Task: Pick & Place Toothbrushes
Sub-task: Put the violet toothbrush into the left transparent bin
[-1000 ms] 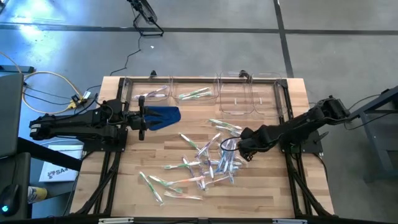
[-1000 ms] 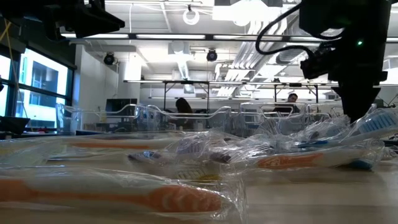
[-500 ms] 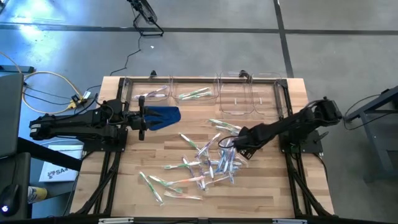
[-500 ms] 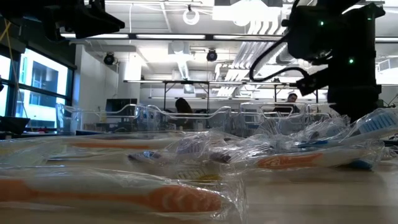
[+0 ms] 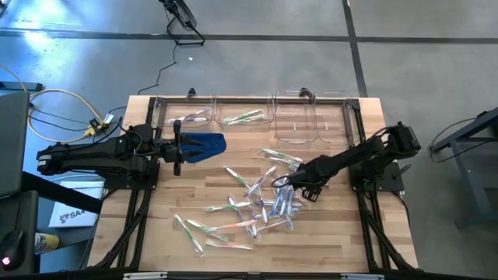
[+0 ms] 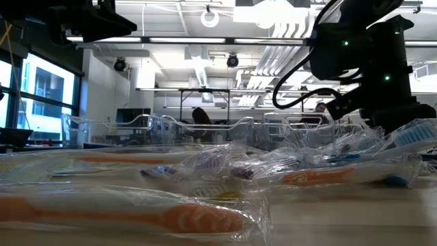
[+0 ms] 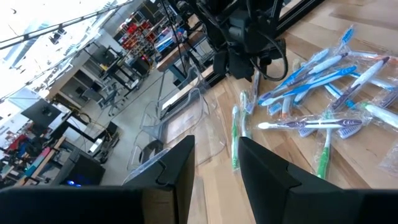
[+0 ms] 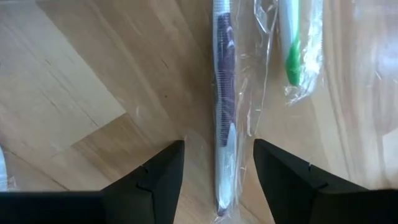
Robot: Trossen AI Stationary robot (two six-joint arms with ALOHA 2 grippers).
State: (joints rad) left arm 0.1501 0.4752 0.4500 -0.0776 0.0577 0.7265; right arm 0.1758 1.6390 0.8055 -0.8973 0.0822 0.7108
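Note:
Several wrapped toothbrushes (image 5: pixel 257 204) lie scattered flat on the wooden table (image 5: pixel 327 233); a few more lie in the clear bins (image 5: pixel 243 117) at the far edge. My right gripper (image 5: pixel 288 183) points down over the right end of the pile, open. In the right wrist view a wrapped toothbrush with a dark purple handle (image 8: pixel 222 106) lies on the wood between my right gripper's (image 8: pixel 219 148) two fingers, apart from both; a green one (image 8: pixel 292 59) lies beside it. My left gripper (image 5: pixel 177 148) waits open at the table's left, beside a blue cloth (image 5: pixel 204 145).
Two more clear bins (image 5: pixel 311 124) stand at the far right with nothing visible in them. Black frame rails (image 5: pixel 359 148) run along both sides of the table. Bare wood shows near the front edge (image 5: pixel 311 249). People sit far back in the room (image 6: pixel 202 116).
My right gripper has sunk toward the toothbrush pile and shifted a little toward the table's left, its wrist rolling as it came down. The toothbrushes lie as before.

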